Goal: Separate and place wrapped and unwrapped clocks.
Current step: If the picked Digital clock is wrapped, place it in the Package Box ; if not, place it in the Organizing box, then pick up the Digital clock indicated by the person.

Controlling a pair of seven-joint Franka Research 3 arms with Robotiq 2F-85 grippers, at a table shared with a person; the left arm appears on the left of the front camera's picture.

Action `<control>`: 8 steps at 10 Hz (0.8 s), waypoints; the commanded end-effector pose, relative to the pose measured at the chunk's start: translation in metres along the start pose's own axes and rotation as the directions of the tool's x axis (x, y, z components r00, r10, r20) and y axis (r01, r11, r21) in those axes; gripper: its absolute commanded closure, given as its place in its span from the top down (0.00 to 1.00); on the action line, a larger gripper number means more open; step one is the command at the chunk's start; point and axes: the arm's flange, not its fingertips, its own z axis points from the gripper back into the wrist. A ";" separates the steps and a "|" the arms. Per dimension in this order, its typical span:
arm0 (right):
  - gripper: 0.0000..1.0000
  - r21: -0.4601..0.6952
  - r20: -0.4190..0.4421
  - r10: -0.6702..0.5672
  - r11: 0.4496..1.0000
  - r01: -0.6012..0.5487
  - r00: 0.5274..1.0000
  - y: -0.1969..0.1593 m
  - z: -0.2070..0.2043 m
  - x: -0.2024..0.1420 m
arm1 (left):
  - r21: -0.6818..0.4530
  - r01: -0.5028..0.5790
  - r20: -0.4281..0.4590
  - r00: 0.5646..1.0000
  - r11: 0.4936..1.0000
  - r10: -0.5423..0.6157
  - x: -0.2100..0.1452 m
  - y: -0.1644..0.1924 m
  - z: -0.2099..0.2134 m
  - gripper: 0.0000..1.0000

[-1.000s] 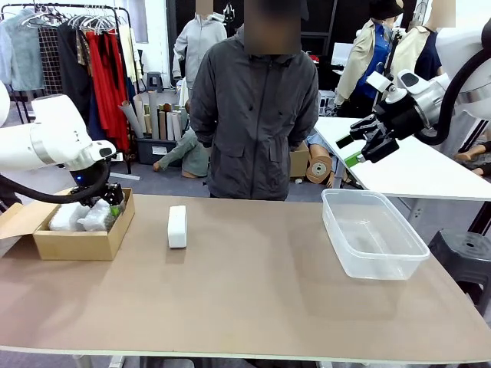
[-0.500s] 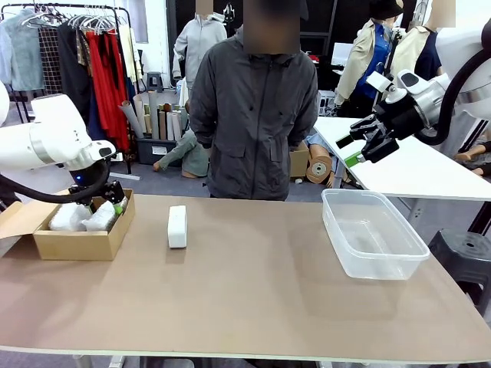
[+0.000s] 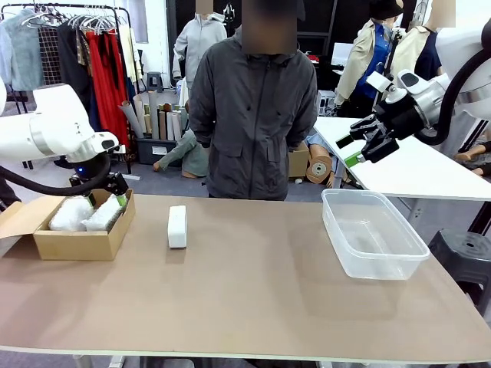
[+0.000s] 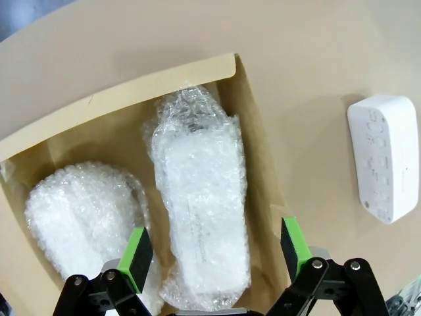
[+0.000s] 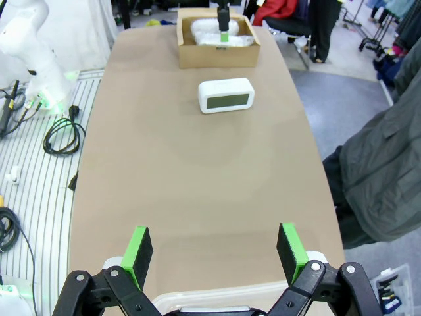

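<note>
Left claw open over the box, both wrapped clocks inside

The left claw (image 4: 214,245) hangs wide open and empty above the cardboard box (image 3: 73,245) at the desk's (image 3: 253,299) left edge. One wrapped clock (image 4: 200,197) lies below it, framed between its green pads (image 4: 139,255); the other wrapped clock (image 4: 79,217) lies beside the first. The unwrapped clock (image 3: 177,226) sits on the desk just right of the box, toward the far edge. The right claw (image 5: 214,249) is open and empty, raised well above the desk's right end, where the clear tub (image 3: 377,266) stands.
</note>
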 end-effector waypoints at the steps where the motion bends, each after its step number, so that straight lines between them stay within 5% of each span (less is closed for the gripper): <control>1: 1.00 0.002 0.000 0.004 1.000 -0.004 1.000 0.000 0.001 0.002 | 0.040 -0.019 -0.021 1.000 0.999 0.020 -0.006 -0.007 0.007 1.00; 8: 1.00 0.002 0.000 0.004 1.000 -0.004 1.000 0.000 0.001 0.002 | 0.013 -0.001 -0.003 1.000 1.000 0.001 0.000 -0.004 0.005 1.00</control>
